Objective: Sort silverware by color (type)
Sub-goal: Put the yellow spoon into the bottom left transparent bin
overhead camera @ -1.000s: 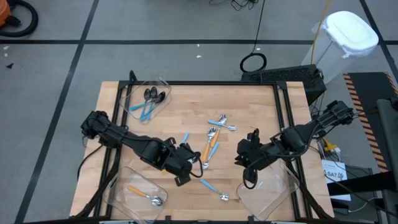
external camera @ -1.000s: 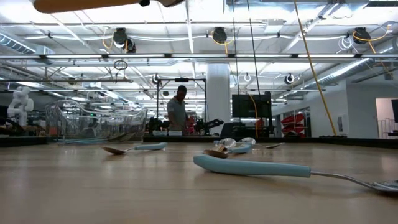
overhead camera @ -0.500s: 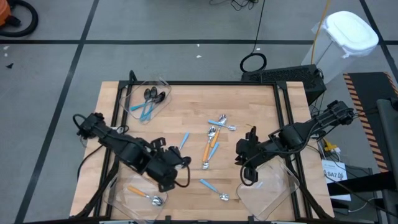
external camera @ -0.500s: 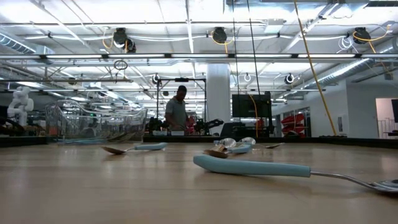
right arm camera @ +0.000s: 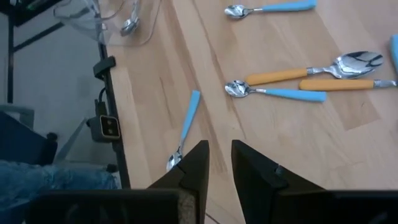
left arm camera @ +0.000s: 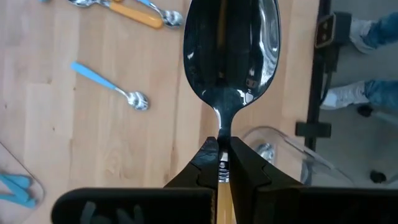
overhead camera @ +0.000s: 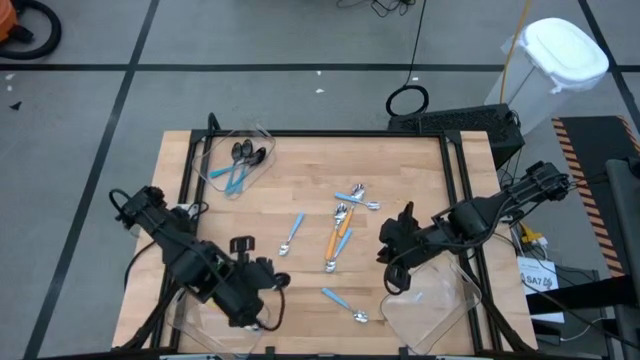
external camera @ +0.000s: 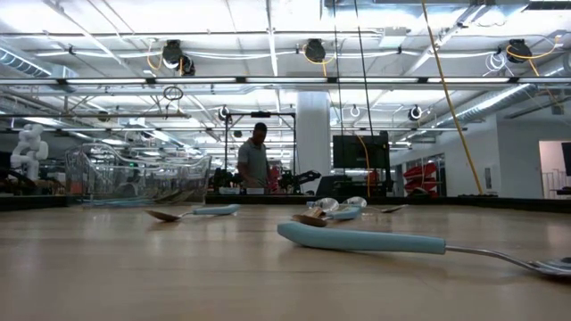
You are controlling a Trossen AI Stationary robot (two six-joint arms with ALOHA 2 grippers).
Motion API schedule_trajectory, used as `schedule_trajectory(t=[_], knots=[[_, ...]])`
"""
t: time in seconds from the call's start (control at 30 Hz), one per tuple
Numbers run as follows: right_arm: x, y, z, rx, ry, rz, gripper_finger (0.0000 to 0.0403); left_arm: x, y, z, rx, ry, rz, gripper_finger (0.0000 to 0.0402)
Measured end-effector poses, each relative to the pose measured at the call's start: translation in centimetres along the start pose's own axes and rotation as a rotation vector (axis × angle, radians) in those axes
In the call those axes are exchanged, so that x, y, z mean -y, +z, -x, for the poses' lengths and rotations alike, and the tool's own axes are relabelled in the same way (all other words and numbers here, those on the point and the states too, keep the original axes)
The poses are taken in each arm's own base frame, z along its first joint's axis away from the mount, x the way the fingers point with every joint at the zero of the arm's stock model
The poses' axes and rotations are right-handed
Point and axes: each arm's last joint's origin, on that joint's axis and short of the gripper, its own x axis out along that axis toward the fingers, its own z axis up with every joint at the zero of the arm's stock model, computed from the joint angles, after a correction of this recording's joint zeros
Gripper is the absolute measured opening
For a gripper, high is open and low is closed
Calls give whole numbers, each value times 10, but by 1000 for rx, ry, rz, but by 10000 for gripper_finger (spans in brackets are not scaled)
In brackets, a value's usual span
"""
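Since the left claw [left arm camera: 221, 163] has been swung away from the central pile to the clear bin [overhead camera: 190, 300] at the counter's [overhead camera: 300, 170] near-left corner, an orange-handled spoon [left arm camera: 230, 56], its glossy mirror bowl pinched at the neck, is judged ready for dropping; the right claw [right arm camera: 214, 163], slightly parted and empty, waits over a slim blue-handled spoon [right arm camera: 186, 127]

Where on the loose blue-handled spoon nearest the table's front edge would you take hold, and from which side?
Take the blue-handled spoon mid-handle, from straight above, closing across it: it lies flat, alone on the wood, and the handle is thicker than the thin neck. The right end effector is closest.
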Motion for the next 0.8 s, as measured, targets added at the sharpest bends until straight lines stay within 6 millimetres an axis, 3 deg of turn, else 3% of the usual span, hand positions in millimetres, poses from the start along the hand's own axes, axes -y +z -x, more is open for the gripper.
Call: schedule_trajectory(t=[0.2, 0.8], knots=[[0, 0, 0, 15, -12, -64, 66, 25, -26, -1, -34, -16, -62, 12], [0, 0, 0, 77, -54, -157, 66, 75, -105, -55, -127, 25, -271, 12]])
